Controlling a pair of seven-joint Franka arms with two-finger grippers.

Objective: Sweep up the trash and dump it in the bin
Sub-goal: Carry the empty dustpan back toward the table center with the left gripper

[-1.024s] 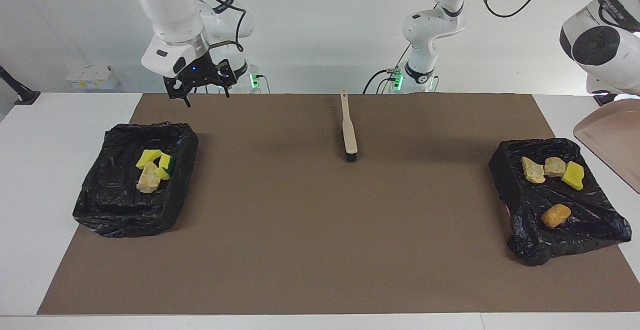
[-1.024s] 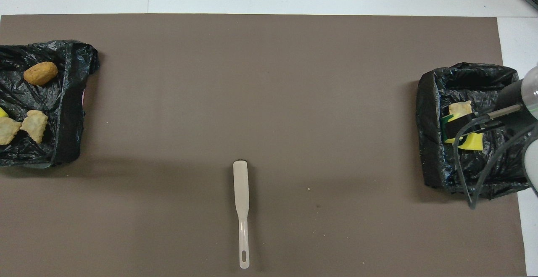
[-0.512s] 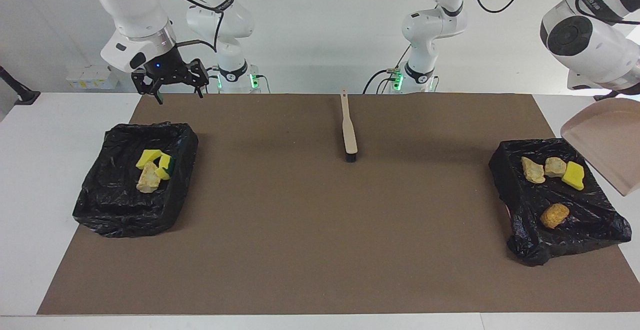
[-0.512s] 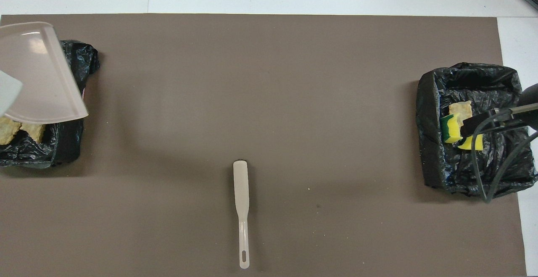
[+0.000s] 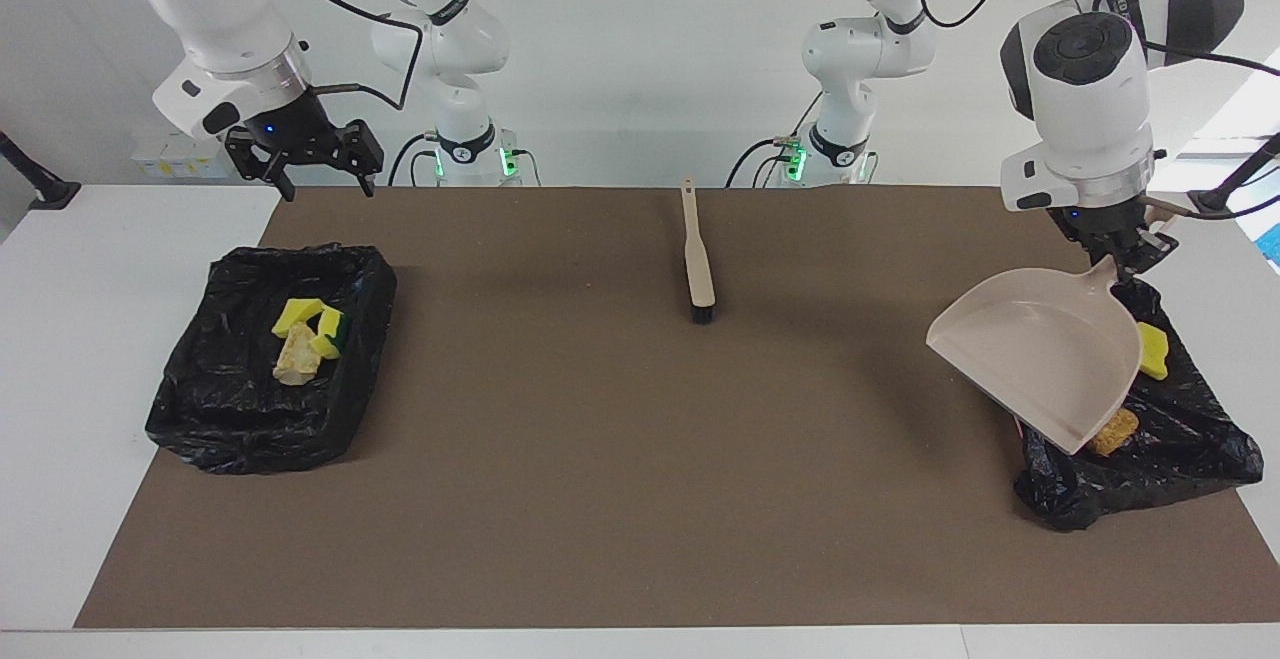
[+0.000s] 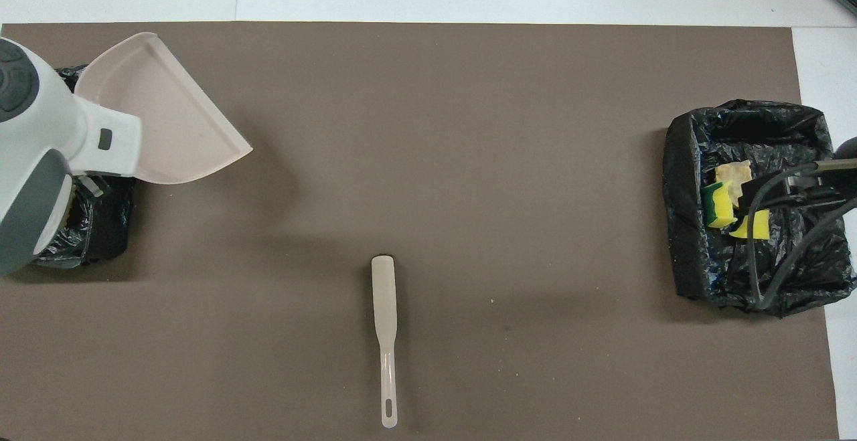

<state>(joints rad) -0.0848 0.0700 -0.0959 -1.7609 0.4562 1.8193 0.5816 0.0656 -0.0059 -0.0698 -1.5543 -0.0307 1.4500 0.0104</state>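
Left gripper (image 5: pixel 1128 251) is up over the bin (image 5: pixel 1190 449) at the left arm's end of the table, fingers clamped on the handle of the beige dustpan (image 5: pixel 1040 359). The pan hangs tilted in the air, its open mouth toward the table's middle, covering much of that bin in both views. Trash visible in that bin: a yellow sponge piece (image 5: pixel 1152 350) by the pan's handle end and an orange bread lump (image 5: pixel 1113 432) poking out under the pan's lower edge; anything else there is hidden by the pan. Right gripper (image 5: pixel 304 167) hangs in the air over the second bin (image 5: pixel 230 409) at the right arm's end, fingers spread apart, holding nothing. That bin holds a cluster of trash: yellow sponge piece (image 5: pixel 296 314), green-and-yellow sponge (image 5: pixel 331 328), tan bread lump (image 5: pixel 296 362), all touching or nearly so. In the overhead view the right arm's cables cross over part of this cluster. Brush (image 5: pixel 697 261) lies flat on the brown mat (image 5: pixel 640 499) midway between the bins, handle toward the robots, black bristles away, clear of both grippers.
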